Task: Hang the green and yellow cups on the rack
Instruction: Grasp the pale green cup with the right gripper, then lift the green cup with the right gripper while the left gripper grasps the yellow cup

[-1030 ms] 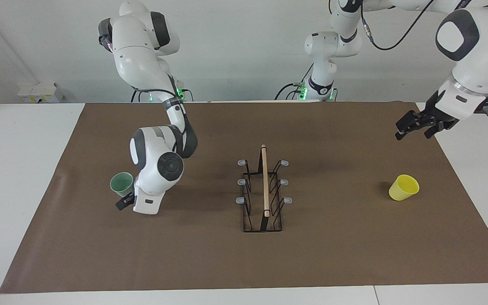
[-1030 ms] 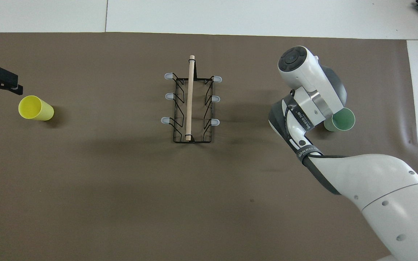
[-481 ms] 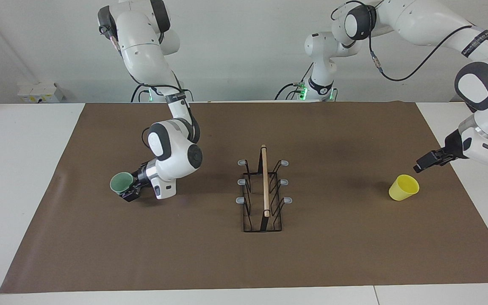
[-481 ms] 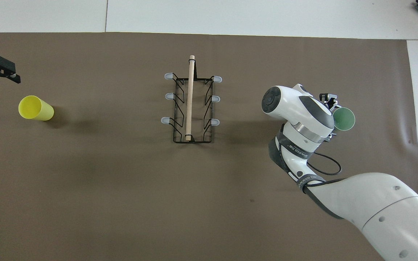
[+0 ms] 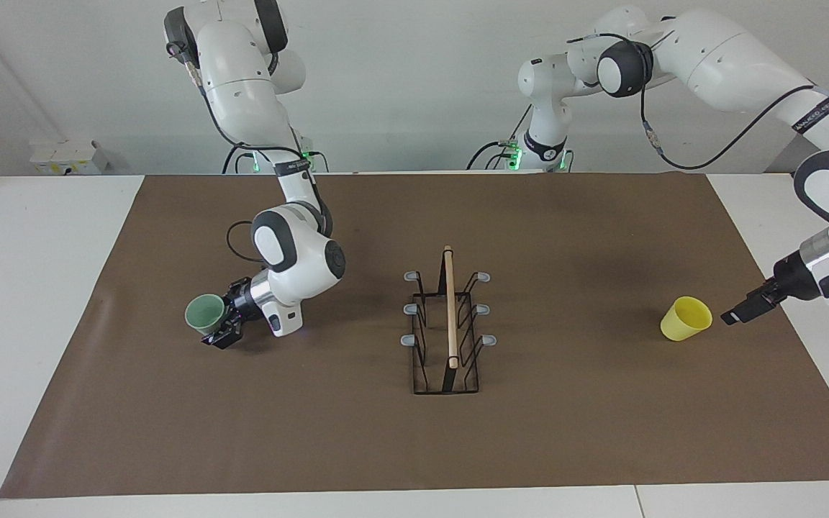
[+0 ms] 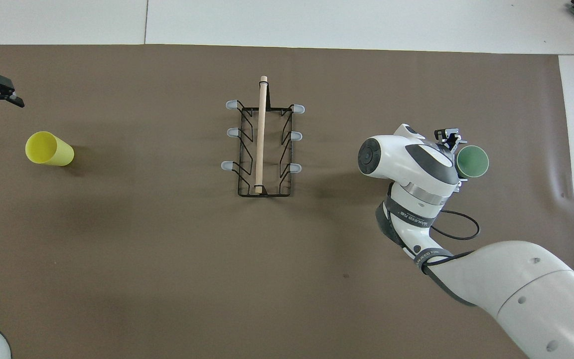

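We have both arms closing in on their cups. Over the last second the right gripper (image 5: 222, 325) has shifted slightly beside the green cup (image 5: 205, 314) at the right arm's end of the mat, and its wide-open fingers now sit either side of the cup's body, not yet squeezed. The left gripper (image 5: 745, 311) has dropped from high over the mat's corner to a lower spot, still above and off to the side of the yellow cup (image 5: 686, 319), spread wide, not touching. Both cups stand where they were, well apart from the rack (image 5: 449, 327) between them, whose prongs are all bare. We judge both grasps are imminent; hanging has not begun.
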Robot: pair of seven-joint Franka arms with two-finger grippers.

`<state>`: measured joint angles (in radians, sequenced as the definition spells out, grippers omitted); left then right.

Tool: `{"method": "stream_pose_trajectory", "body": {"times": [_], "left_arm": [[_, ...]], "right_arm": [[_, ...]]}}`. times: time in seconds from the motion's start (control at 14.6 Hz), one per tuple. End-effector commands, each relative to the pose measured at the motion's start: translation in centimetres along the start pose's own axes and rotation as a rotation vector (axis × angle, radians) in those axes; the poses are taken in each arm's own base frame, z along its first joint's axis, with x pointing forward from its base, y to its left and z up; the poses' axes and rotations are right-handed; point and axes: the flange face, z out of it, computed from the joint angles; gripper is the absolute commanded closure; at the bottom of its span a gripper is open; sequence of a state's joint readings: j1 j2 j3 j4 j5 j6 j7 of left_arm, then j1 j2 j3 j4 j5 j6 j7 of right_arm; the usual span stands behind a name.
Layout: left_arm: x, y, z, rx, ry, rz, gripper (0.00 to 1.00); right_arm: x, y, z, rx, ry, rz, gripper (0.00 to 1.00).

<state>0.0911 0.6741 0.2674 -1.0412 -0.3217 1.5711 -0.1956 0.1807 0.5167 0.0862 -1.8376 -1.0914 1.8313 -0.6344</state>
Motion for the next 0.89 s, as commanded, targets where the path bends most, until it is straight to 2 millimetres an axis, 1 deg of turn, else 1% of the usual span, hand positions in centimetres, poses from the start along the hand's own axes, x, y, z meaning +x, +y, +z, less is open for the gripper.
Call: {"method": "stream_pose_trajectory", "body": {"times": [0.0,0.07,0.14,0.21,0.27,0.34,0.41,0.48,0.55,0.62,0.69,0.76,0.82], "left_arm": [[2.1,-1.5,2.5,-0.013,-0.017,-0.122,0.00],[2.9,-2.9,3.4,-0.014,-0.023,-0.189,0.00],[3.4,-3.6,4.5,-0.012,-0.032,-0.240,0.00],[4.0,-4.0,5.8,-0.019,-0.040,-0.315,0.00],[4.7,-4.8,7.0,-0.050,-0.049,-0.397,0.00],[5.6,-7.0,7.0,-0.114,-0.054,-0.494,0.00],[6.0,-7.8,6.8,-0.158,-0.046,-0.585,0.00],[6.2,-8.0,6.7,-0.173,-0.042,-0.650,0.00],[6.1,-8.6,7.4,-0.174,-0.057,-0.707,0.00],[5.7,-9.2,8.4,-0.180,-0.080,-0.755,0.00],[4.7,-9.7,8.8,-0.176,-0.108,-0.776,0.00],[4.0,-9.7,9.6,-0.170,-0.135,-0.797,0.00],[3.5,-9.7,10.3,-0.165,-0.156,-0.830,0.00]], "right_arm": [[0.2,-1.0,0.9,-0.047,-0.021,-0.076,0.00],[0.5,-1.1,0.9,-0.048,-0.023,-0.082,0.00],[0.5,-1.2,1.1,-0.047,-0.025,-0.083,0.03],[0.5,-1.3,1.2,-0.051,-0.030,-0.094,0.18],[0.5,-1.5,1.6,-0.061,-0.046,-0.123,0.50],[0.5,-1.6,1.8,-0.063,-0.052,-0.140,0.93],[0.4,-1.6,1.8,-0.060,-0.057,-0.136,1.00],[0.3,-1.5,1.9,-0.059,-0.058,-0.134,1.00],[0.1,-1.2,1.5,-0.057,-0.063,-0.126,1.00],[-0.2,-0.8,0.5,-0.049,-0.070,-0.101,1.00],[-0.5,-0.2,-1.0,-0.033,-0.057,-0.065,1.00],[-1.1,0.9,-3.0,0.018,0.007,0.003,1.00],[-2.5,2.6,-4.5,0.066,0.065,0.078,1.00]]}}
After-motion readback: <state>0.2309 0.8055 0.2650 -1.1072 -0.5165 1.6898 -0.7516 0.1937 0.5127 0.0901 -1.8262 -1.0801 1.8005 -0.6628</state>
